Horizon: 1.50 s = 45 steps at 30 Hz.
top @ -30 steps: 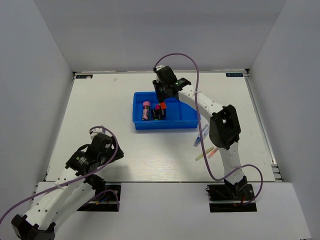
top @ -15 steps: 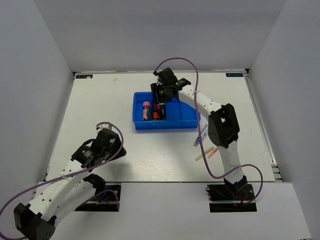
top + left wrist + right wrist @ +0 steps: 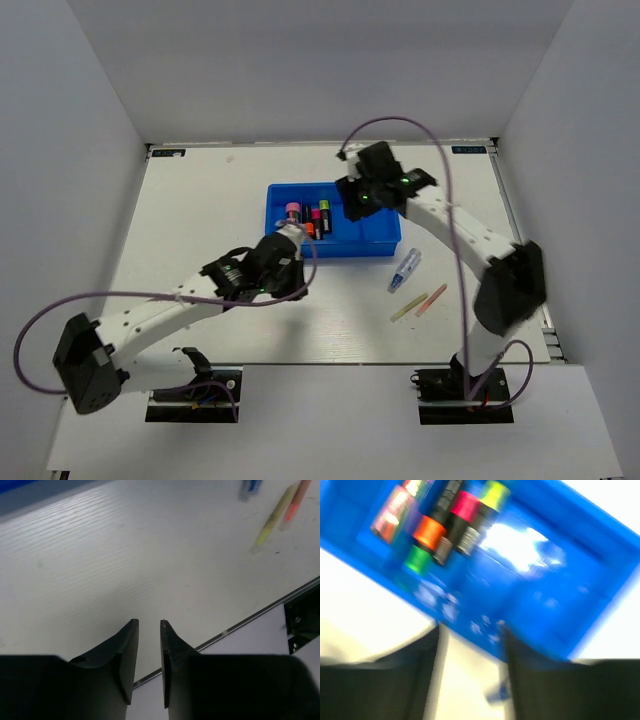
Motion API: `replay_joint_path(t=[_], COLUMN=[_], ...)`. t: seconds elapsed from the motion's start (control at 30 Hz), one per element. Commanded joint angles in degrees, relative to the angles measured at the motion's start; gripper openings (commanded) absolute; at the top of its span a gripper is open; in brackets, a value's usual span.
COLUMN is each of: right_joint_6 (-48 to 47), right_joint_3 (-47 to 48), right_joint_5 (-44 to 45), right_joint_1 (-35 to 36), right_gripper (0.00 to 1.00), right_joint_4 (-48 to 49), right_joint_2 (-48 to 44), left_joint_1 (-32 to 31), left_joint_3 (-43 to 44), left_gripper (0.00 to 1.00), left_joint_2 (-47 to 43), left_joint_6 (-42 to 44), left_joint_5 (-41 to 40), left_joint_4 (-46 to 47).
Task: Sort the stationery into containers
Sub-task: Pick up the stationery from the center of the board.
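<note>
White table between grey walls. My left gripper at centre-left — fingers nearly closed, empty. Blue tray upper centre holds bright-capped highlighters; my right gripper above it gapes, empty — sticks lie lower right.

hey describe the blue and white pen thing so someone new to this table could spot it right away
Find the blue tray mid-table. Just off its near right corner, on bare tabletop, lies the blue-and-white tube. It is fatter and bluer than the pale-yellow stick and pink stick lying nearer the arm bases.

Right wrist view blurred; highlighters smeared (colours only); tray cropped.
</note>
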Motion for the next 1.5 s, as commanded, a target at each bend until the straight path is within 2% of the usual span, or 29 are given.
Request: replay_joint_path(t=[0.0,0.03,0.07,0.1,0.13,0.17,0.23,0.3,0.33,0.37,0.4,0.43,0.53,0.7,0.9,1.47], right_joint_6=[-9.43,-9.26,-9.17,-8.82,-7.77,-7.41,-5.65,-4.69,-4.34,-3.98,-3.02,-2.93,-1.7,1.03,1.99,2.52], right_joint_3=[-7.5,-10.38,-11.98,-16.95,-18.31,-19.8,-25.34,-29.72,-30.36,-31.58,-32.2,-33.51,-35.98,-37.13,-37.48,-38.36], right_joint_5=[4.32,4.69,5.13,6.0,6.79,6.71,6.36,5.75,5.4,3.57,2.5,1.45,-2.59,-6.91,-9.36,-14.73], right_joint_1=[-4.65,-7.18,-9.9,-11.15,-13.86,-16.41,-19.77,-22.93,-23.46,-24.86,-25.92,-26.62,-28.65,-31.55,-34.36,-39.55], right_gripper=[0.66,0.68,0.68,0.63,0.42,0.3,0.18,0.2,0.38,0.49,0.55,0.58,0.58,0.58,0.58,0.58], right_joint_4=[0.61,-0.36,-0.45,-0.63,-1.41,-2.03,-2.04,-1.68,-1.94,-2.56,-3.17,-3.18,-2.56,-2.12,-2.3,-2.3], right_joint_2=[-14.23,-15.59,-18.56,-19.9,-23.65,-24.91,-30.07,-32.38,-35.09,-35.81,-37.04,-37.66,-39.51,-41.97,-45.04,-45.93], left_joint_1=[-6.29,-7.1,-7.98,-9.38,-10.17,-10.88,-12.19,-12.82,-13.08,-13.69,-13.96,-14.22,-15.1,-15.37,-15.28,-15.28], left_joint_3=[5.75,7.41,8.65,9.1,10.23,11.81,13.93,16.64,17.53,18.5,20.77,23.31,31.21,38.01,41.26,46.01], left_gripper=[0.37,0.44,0.66,0.71,0.74,0.79,0.79,0.79,0.79,0.79,0.79,0.79,0.79,0.79,0.79,0.74], left_joint_2=[7.9,9.41,13.43,14.77,16.27,20.02,22.34,26.72,28.92,30.33,34.17,35.43,41.67,48.71,53.72,63.21], left_joint_6=[6.19,7.07,7.17,7.34,7.52,7.35,7.61,7.96,8.31,8.4,8.66,8.84,10.07,11.65,12.35,13.32], left_joint_5=[1.03,0.67,0.32,-0.99,-1.09,-1.17,-1.87,-2.49,-2.58,-2.41,-2.32,-1.53,-0.83,-1.0,-2.49,-10.32], left_joint_4=[6.8,7.43,9.09,10.49,12.68,14.71,18.91,21.05,23.75,24.3,24.83,25.53,26.07,24.04,24.31,27.12])
